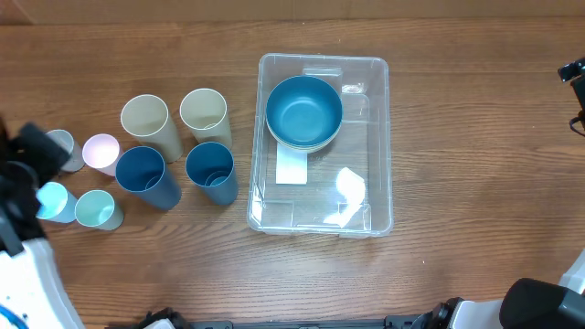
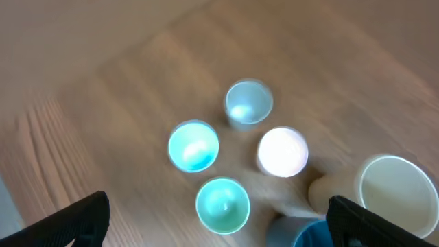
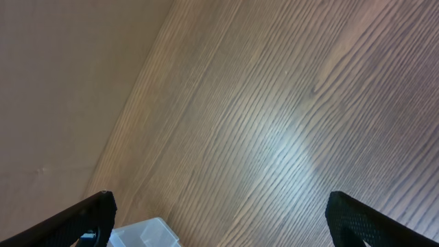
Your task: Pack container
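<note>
Left gripper (image 2: 218, 200) hangs with its jaws spread wide and nothing between them, touching nothing. The right gripper (image 3: 219, 199) is just as wide open and just as empty, over bare table (image 3: 288, 103).

The container (image 1: 377, 128) sits middle-right on the table, its long axis running away from the robot. It lies to the right of the left gripper and to the left of the right one, which sees only a corner of it low in its wrist view. Inside, at the far end, rests a blue bowl (image 1: 303, 111), seemingly nested in a paler one; the near half of the bin is free.

Everything unpacked stands left of the container, upright. Nearest it are four tall cups: two cream (image 1: 146, 119) behind, two dark blue (image 1: 142, 172) in front. Further left, four small cups (image 2: 194, 145) form a tight cluster, directly under the left gripper.

Judging by that, the left arm is the nearer one for the next pick, and any cup must travel rightward over the tall ones to reach the free near end.
</note>
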`<state>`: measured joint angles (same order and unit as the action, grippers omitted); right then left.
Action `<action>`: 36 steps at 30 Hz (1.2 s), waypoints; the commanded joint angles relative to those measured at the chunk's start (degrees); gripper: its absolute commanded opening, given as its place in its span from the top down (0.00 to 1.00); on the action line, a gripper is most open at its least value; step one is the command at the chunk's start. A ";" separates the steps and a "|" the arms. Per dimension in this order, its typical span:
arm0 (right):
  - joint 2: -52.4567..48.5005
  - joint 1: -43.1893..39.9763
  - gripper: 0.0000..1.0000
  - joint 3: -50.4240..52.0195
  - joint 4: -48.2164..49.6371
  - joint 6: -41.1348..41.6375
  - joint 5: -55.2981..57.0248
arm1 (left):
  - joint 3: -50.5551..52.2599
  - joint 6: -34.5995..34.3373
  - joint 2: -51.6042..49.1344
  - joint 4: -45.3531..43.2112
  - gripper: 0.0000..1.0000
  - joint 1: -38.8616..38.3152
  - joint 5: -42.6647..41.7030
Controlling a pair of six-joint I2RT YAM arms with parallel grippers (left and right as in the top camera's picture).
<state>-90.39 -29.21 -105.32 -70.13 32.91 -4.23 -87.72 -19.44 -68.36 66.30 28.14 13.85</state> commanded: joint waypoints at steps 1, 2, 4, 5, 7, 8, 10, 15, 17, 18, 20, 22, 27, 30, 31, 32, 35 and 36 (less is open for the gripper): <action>0.72 -0.11 0.00 -0.02 0.11 0.35 0.09 | -0.94 -8.15 -8.37 1.44 0.00 11.08 -7.91; 0.72 -0.11 0.00 -0.02 0.11 0.35 0.09 | -0.94 -8.87 -10.62 1.40 0.00 12.76 -7.89; 0.72 -0.11 0.00 -0.02 0.13 0.35 0.09 | -0.94 -9.35 -14.08 1.27 0.00 14.16 -7.87; 0.72 -0.11 0.00 -0.02 0.11 0.35 0.09 | -0.92 -9.27 -16.17 1.11 0.00 14.62 -7.85; 0.72 -0.11 0.00 -0.02 0.11 0.35 0.09 | -0.92 -6.99 -20.15 0.59 0.00 15.26 -7.98; 0.72 -0.11 0.00 -0.02 0.13 0.35 0.09 | -0.92 -4.28 -22.25 -0.17 0.00 15.39 -8.92; 0.72 -0.11 0.00 -0.02 0.13 0.35 0.09 | -0.90 0.50 -25.92 -1.33 0.00 15.39 -11.52; 0.72 -0.11 0.00 -0.02 0.13 0.35 0.09 | -0.87 4.92 -33.68 -0.92 0.07 15.54 -11.80; 0.72 -0.11 0.00 -0.02 0.11 0.35 0.09 | -0.55 5.16 -35.85 -0.66 0.09 16.17 -11.52; 0.72 -0.11 0.00 -0.02 0.11 0.35 0.09 | -0.28 5.14 -36.44 -0.68 0.09 16.65 -11.02; 0.72 -0.11 0.00 -0.02 0.11 0.35 0.09 | 0.13 5.09 -37.24 -0.85 0.09 18.10 -10.45; 0.72 -0.11 0.00 -0.02 0.11 0.35 0.09 | 0.76 5.07 -37.31 -1.44 0.11 19.58 -10.45; 0.72 -0.11 0.00 -0.02 0.13 0.35 0.09 | 2.54 5.88 -37.31 -4.37 0.12 22.71 -13.90; 0.72 -0.11 0.00 -0.02 0.11 0.35 0.09 | 5.35 6.64 -37.31 -7.04 0.13 22.01 -14.27; 0.72 -0.11 0.00 -0.02 0.11 0.35 0.09 | 6.73 6.62 -37.31 -8.15 0.13 21.86 -13.84; 0.72 -0.11 0.00 -0.02 0.11 0.35 0.09 | 8.83 6.60 -37.31 -10.03 0.15 21.84 -13.18; 0.72 -0.11 0.00 -0.02 0.13 0.35 0.09 | 11.96 6.60 -37.31 -13.75 0.24 21.86 -13.49; 0.72 -0.11 0.00 -0.02 0.11 0.35 0.09 | 12.50 6.60 -37.31 -14.47 0.31 21.86 -13.46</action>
<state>-90.39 -29.21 -105.32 -70.11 33.01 -4.25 -77.52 -14.13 -105.25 53.87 50.22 0.99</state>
